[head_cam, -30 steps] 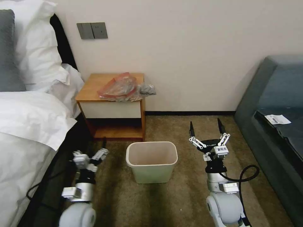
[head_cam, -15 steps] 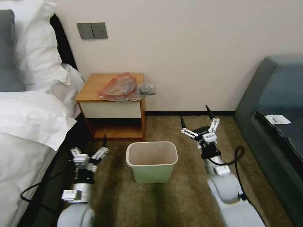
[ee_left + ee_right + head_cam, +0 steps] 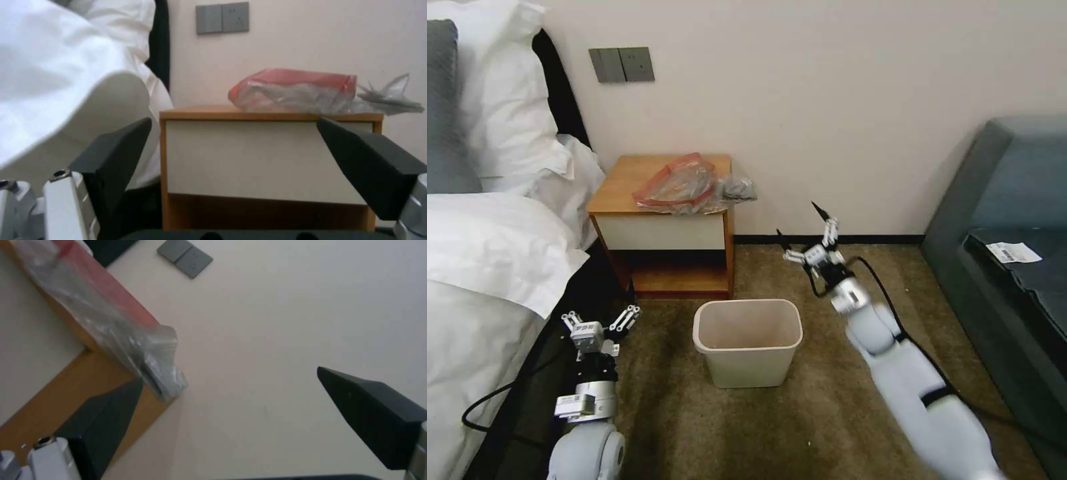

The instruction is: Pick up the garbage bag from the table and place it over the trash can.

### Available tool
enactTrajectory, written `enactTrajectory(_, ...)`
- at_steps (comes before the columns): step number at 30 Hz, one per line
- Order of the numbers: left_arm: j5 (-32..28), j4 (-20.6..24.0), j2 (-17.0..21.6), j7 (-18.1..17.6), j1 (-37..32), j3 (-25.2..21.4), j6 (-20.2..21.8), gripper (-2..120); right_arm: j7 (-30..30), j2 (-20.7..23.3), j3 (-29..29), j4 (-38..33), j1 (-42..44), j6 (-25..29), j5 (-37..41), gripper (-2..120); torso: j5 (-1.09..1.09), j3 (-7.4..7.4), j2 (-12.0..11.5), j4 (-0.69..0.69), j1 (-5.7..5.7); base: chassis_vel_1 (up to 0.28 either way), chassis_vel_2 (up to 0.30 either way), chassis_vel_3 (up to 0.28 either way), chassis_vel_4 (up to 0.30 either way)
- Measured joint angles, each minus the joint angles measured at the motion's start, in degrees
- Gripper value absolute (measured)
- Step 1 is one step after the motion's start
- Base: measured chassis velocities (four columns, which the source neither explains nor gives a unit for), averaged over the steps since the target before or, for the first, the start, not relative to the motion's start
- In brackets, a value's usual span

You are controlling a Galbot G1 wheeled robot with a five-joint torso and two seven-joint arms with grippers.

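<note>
At the back in the head view, the garbage bag [image 3: 679, 185] lies crumpled on top of the table [image 3: 620, 188], its red band curling round the clear plastic and its darker grey bunched end hanging past the table's right edge by the wall. The table stands against a pale wall [image 3: 840, 100] that carries a grey switch plate [image 3: 621, 65], with a bed [image 3: 487, 267] and white pillows on the left. On the brown carpet [image 3: 800, 427] in front of the table sits the trash can [image 3: 748, 341], upright, apart from the table. A grey sofa [image 3: 1007, 220] fills the right side. The right gripper [image 3: 804, 230] is raised beyond the can's right rim, below the bag's bunched end, fingers spread wide and holding nothing. The left gripper [image 3: 600, 319] is low by the bed, fingers also apart.

From the left wrist view, the spread dark fingertips [image 3: 118, 156] frame the table's white drawer front [image 3: 267, 156], and the bag [image 3: 302, 90] sits on top, beneath the switch plate [image 3: 222, 17].

From the right wrist view, the open fingertips [image 3: 373, 413] face the bare wall [image 3: 289, 306], with the bag's [image 3: 111, 323] end draped over the table's corner [image 3: 58, 396].
</note>
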State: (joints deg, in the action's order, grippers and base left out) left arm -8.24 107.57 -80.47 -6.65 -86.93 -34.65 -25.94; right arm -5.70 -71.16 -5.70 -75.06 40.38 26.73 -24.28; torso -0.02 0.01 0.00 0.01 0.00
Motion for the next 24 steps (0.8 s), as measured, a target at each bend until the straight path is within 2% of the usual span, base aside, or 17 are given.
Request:
enactTrajectory(3, -0.02, -1.09, -0.37, 0.0, 0.62, 0.44, 0.04, 93, -0.13, -1.21, 2.28, 1.19, -2.2, -4.0, 7.66, 100, 0.01, 0.0, 0.0, 0.01, 0.0, 0.0, 0.0, 0.0, 0.0)
enactTrajectory(4, -0.02, -1.09, -0.37, 0.0, 0.62, 0.44, 0.04, 93, -0.13, -1.21, 2.28, 1.19, -2.2, -4.0, 7.66, 100, 0.01, 0.0, 0.0, 0.01, 0.0, 0.0, 0.0, 0.0, 0.0)
enactTrajectory(7, 0.02, -1.69, -0.68, 0.04, 0.78, 0.7, 0.12, 93, -0.84, -1.51, 4.67, 0.29, -2.71, -8.22, 16.61, 100, 0.03, 0.0, 0.0, -0.02, 0.0, 0.0, 0.0, 0.0, 0.0)
enactTrajectory(11, 0.4, -1.88, -1.21, 0.09, 0.76, 1.07, 0.2, 93, -1.85, -2.27, 7.2, 1.52, -4.5, -10.05, 21.63, 100, 0.02, 0.0, 0.0, -0.01, 0.0, 0.0, 0.0, 0.0, 0.0)
enactTrajectory(14, 0.73, -1.94, -1.72, 0.1, 0.66, 1.19, 0.24, 93, -1.12, -2.95, 8.08, 4.0, -6.42, -9.77, 21.66, 100, 0.01, -0.01, 0.0, -0.01, 0.0, 0.0, 0.0, 0.0, 0.0)
enactTrajectory(16, 0.89, -1.93, -1.99, 0.11, 0.44, 1.2, 0.25, 93, -1.92, -3.22, 9.92, 4.47, -7.22, -11.48, 27.94, 100, 0.02, 0.0, 0.0, -0.01, 0.0, 0.0, 0.0, 0.0, 0.0)
enactTrajectory(17, 0.89, -1.93, -1.99, 0.11, 0.44, 1.2, 0.25, 93, -1.92, -3.22, 9.92, 4.47, -7.22, -11.48, 27.94, 100, 0.02, 0.0, 0.0, -0.01, 0.0, 0.0, 0.0, 0.0, 0.0)
enactTrajectory(19, 0.99, -1.87, -2.13, 0.1, 0.14, 1.04, 0.18, 93, -3.13, -4.17, 10.91, 4.03, -7.63, -14.4, 38.41, 100, 0.02, -0.01, 0.0, 0.0, 0.0, 0.0, 0.0, 0.0, 0.0)
enactTrajectory(22, 1.21, -1.87, -2.13, 0.1, -0.04, 0.98, 0.11, 93, -2.71, -5.15, 11.06, 3.96, -7.72, -14.37, 43.68, 100, 0.02, -0.01, 0.0, -0.01, 0.0, 0.0, 0.0, 0.0, 0.0)
enactTrajectory(24, 1.61, -1.96, -2.32, 0.1, -0.19, 1.0, 0.08, 93, -3.16, -6.44, 11.97, 2.56, -7.85, -14.92, 53.84, 100, 0.02, 0.0, 0.0, -0.02, 0.0, 0.0, 0.0, 0.0, 0.0)
